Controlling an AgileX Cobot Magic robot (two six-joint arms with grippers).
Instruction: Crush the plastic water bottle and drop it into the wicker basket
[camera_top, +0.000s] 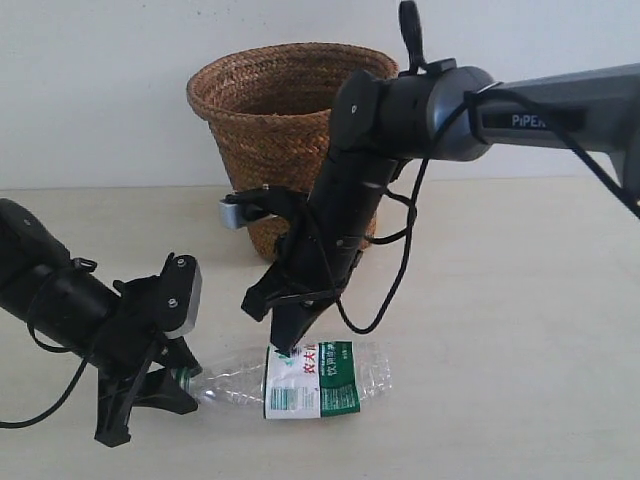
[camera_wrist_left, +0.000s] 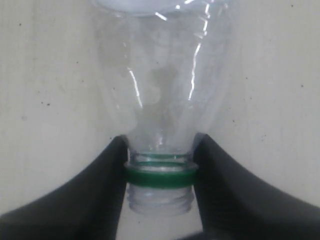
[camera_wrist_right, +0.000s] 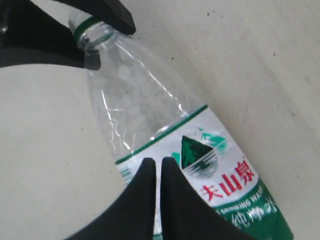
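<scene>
The plastic water bottle (camera_top: 310, 380) lies on its side on the table, near the front edge. It is clear, with a green-and-white label bearing red marks, and its open neck shows a green ring and no cap. My left gripper (camera_top: 178, 385) is shut on the bottle's neck (camera_wrist_left: 160, 170), one black finger on each side of the neck. My right gripper (camera_top: 283, 350) is shut, and its tips point down onto the label's edge. In the right wrist view the gripper (camera_wrist_right: 159, 161) covers part of the bottle (camera_wrist_right: 150, 110). The wicker basket (camera_top: 270, 130) stands upright behind.
The basket stands against the pale wall at the back of the beige table (camera_top: 520, 330). The right arm (camera_top: 420, 110) reaches down in front of the basket, with a black cable (camera_top: 400, 270) looping beside it. The left arm (camera_top: 50, 295) lies low at the front left.
</scene>
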